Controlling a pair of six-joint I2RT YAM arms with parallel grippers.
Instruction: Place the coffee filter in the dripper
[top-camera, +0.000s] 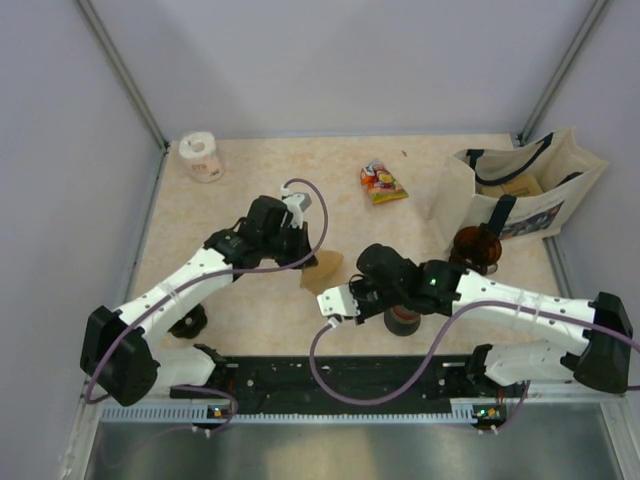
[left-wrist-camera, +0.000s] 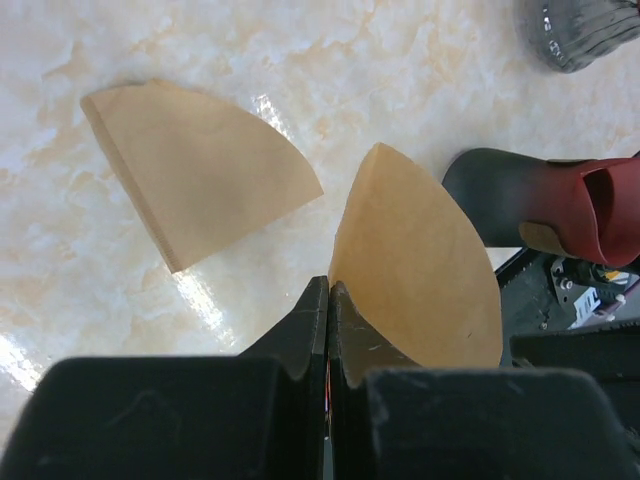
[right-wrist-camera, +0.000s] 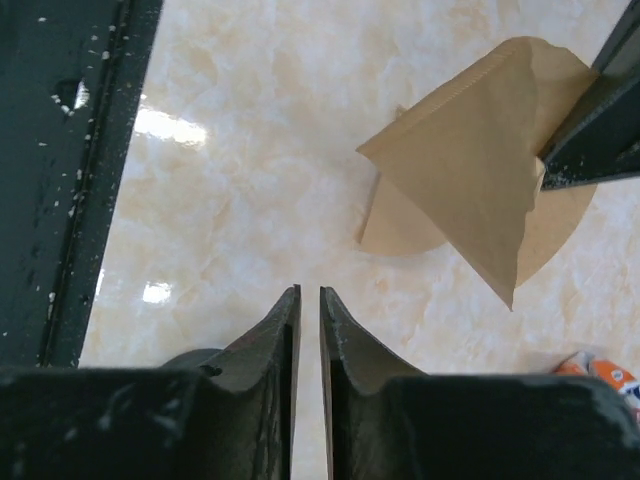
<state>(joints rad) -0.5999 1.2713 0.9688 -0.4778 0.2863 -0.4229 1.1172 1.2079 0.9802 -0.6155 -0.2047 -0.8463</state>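
Observation:
My left gripper (left-wrist-camera: 329, 285) is shut on the edge of a brown paper coffee filter (left-wrist-camera: 420, 265) and holds it well above the table; the top view shows this at the table's middle (top-camera: 325, 268). A second filter (left-wrist-camera: 195, 180) lies flat on the table beside it. The right wrist view shows the held filter (right-wrist-camera: 480, 165) over the flat one (right-wrist-camera: 395, 230). The brown dripper (top-camera: 476, 247) stands at the right, behind my right arm. My right gripper (right-wrist-camera: 309, 292) is empty with its jaws a thin slit apart, well above bare table in front of the filters.
A black cup with a red rim (left-wrist-camera: 560, 205) (top-camera: 403, 322) stands under my right forearm. A toilet roll (top-camera: 203, 157) is at the back left, a snack packet (top-camera: 382, 183) at the back middle, a tote bag (top-camera: 520, 190) at the back right. A black rail (top-camera: 330, 375) runs along the near edge.

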